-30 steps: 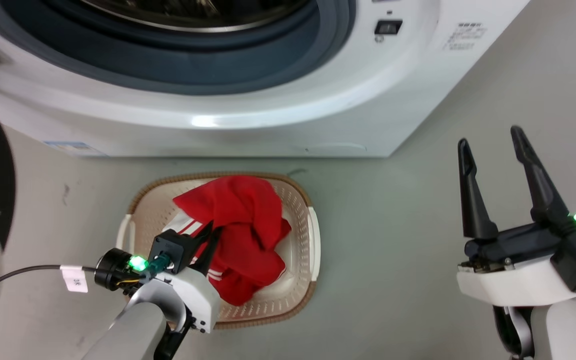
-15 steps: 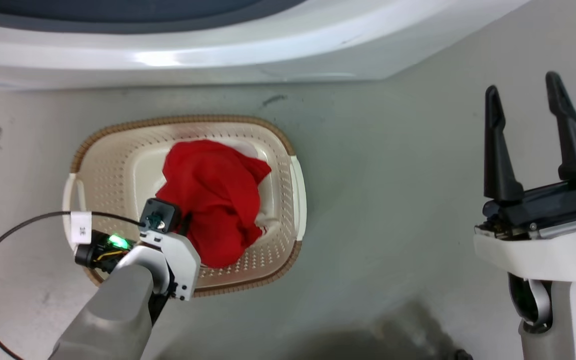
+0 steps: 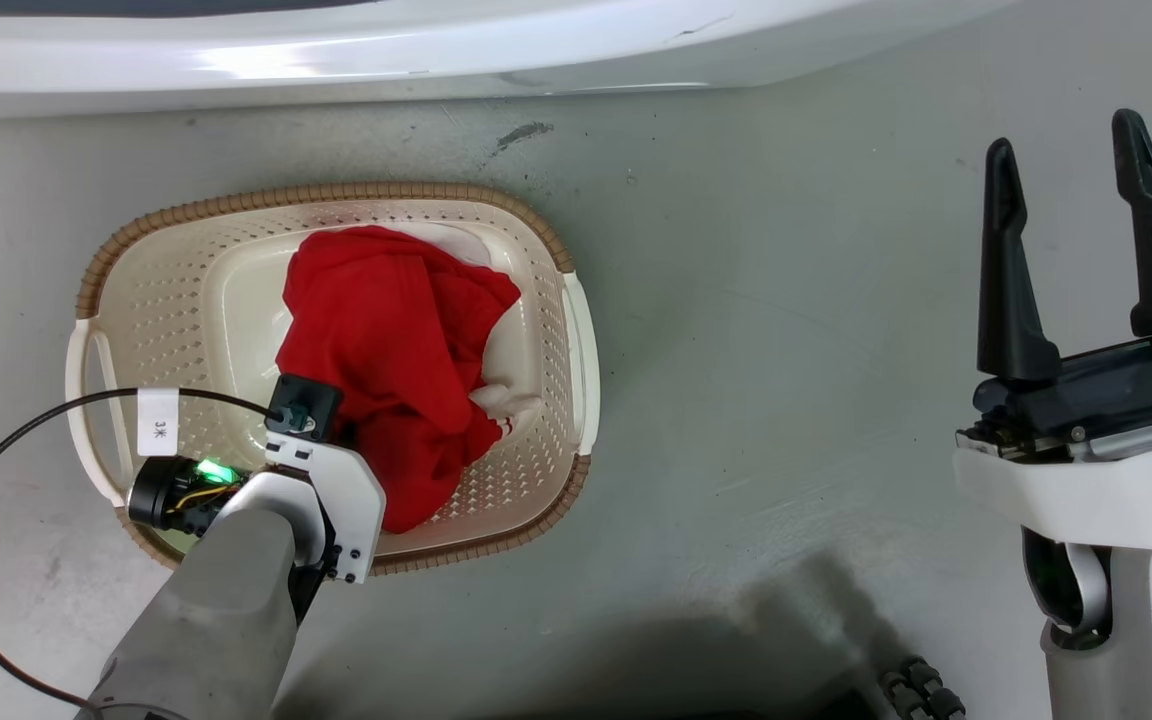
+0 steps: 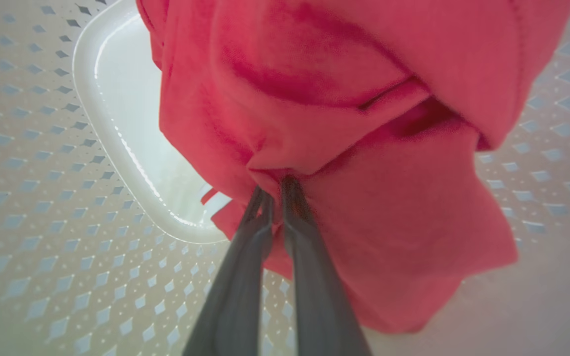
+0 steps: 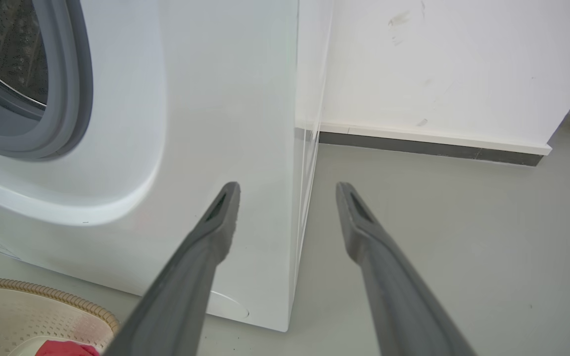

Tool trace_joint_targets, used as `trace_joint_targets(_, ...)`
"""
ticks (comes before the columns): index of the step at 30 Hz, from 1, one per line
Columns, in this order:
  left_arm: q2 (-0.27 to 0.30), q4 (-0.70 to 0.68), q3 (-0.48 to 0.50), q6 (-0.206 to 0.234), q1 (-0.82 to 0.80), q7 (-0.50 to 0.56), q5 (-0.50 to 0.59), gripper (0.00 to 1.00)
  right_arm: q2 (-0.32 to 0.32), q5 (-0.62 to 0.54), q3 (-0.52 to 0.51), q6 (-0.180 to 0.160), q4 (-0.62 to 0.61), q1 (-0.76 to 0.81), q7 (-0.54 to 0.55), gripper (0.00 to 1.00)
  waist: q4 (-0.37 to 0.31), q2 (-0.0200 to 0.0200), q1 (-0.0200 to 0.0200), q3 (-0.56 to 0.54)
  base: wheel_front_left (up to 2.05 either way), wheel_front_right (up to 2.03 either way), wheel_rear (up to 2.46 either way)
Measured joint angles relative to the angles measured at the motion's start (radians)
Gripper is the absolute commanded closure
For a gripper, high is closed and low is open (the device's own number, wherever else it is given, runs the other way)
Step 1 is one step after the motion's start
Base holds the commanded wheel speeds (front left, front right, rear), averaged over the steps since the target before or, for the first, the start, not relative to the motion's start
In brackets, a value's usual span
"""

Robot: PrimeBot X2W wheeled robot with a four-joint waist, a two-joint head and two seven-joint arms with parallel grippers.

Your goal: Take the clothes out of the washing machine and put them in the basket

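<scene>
**Head view.** The basket (image 3: 336, 192) is a low oval tub of cream plastic with little holes and a brown woven-looking rim. It is sitting on the smooth grey floor (image 3: 756, 400), well off to the left of the right gripper (image 3: 1066, 135). The clothes (image 3: 386, 320), soft and bright red, are sitting bunched up inside it. A bit of white striped cloth is peeking out at one side. The left arm (image 3: 226, 600) is reaching down over the basket's near edge. The right gripper is hanging over bare floor with its two long dark fingers spread apart, holding nothing. The washing machine (image 3: 386, 50), white and shiny, is curving past beyond both tools.

**Left wrist view.** The left gripper (image 4: 274, 184) is pinching a fold of the red cloth, and its two grey fingers are pressing almost together. The cloth is puffing out in thick folds past the fingertips and to their right. The basket's dotted wall and glossy bottom are showing to the left of the fingers.

**Right wrist view.** The right gripper's fingers are standing wide apart and empty. The machine's flat white side is rising beyond the left finger, with its grey rubber ring (image 5: 74, 99) further left. A basket corner with a scrap of red is showing low beside that finger. A white wall (image 5: 438, 64) is standing beyond the right finger.
</scene>
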Motion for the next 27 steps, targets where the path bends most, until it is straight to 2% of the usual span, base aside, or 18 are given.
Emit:
trace_joint_targets(1, 0.0, 0.003, -0.002, 0.001, 0.0, 0.001, 0.0, 1.0, 0.0, 0.0, 0.002, 0.0, 0.002, 0.0, 0.0, 0.0, 0.001, 0.0, 0.0, -0.002, 0.0, 0.0, 0.0)
trace_joint_targets(2, -0.001, 0.004, -0.002, 0.004, 0.0, 0.006, -0.002, 0.76, 0.0, 0.0, 0.004, 0.0, 0.002, -0.001, 0.0, 0.0, 0.001, 0.0, 0.0, -0.005, 0.0, 0.0, 0.0)
trace_joint_targets(3, -0.002, 0.006, -0.005, 0.009, 0.0, 0.003, -0.001, 0.0, 0.0, 0.0, 0.006, 0.0, 0.003, -0.001, 0.0, 0.0, 0.001, 0.0, 0.0, -0.009, 0.0, 0.0, 0.0)
trace_joint_targets(10, -0.006, 0.01, -0.01, 0.012, 0.024, -0.035, -0.005, 0.0, 0.0, -0.005, 0.021, 0.0, 0.022, 0.011, 0.0, 0.0, 0.008, 0.0, 0.0, -0.073, 0.0, 0.0, 0.0)
trace_joint_targets(17, -0.021, -0.026, 0.026, 0.023, 0.079, -0.089, -0.04, 0.0, 0.0, -0.015, 0.034, 0.0, 0.054, 0.062, 0.0, 0.0, 0.021, 0.0, -0.0001, -0.19, 0.0, 0.0, 0.0)
trace_joint_targets(21, -0.01, -0.171, 0.091, 0.055, 0.128, -0.09, -0.05, 0.0, 0.0, -0.017, 0.032, 0.0, 0.073, 0.098, 0.0, 0.0, 0.034, 0.0001, -0.0002, -0.262, 0.0, 0.0, 0.0)
trace_joint_targets(27, 0.008, -0.42, 0.206, 0.104, 0.27, -0.093, 0.012, 0.0, 0.0, -0.026, 0.03, 0.0, 0.096, 0.153, 0.0, 0.0, 0.054, 0.0001, -0.0003, -0.368, 0.0, 0.0, 0.0)
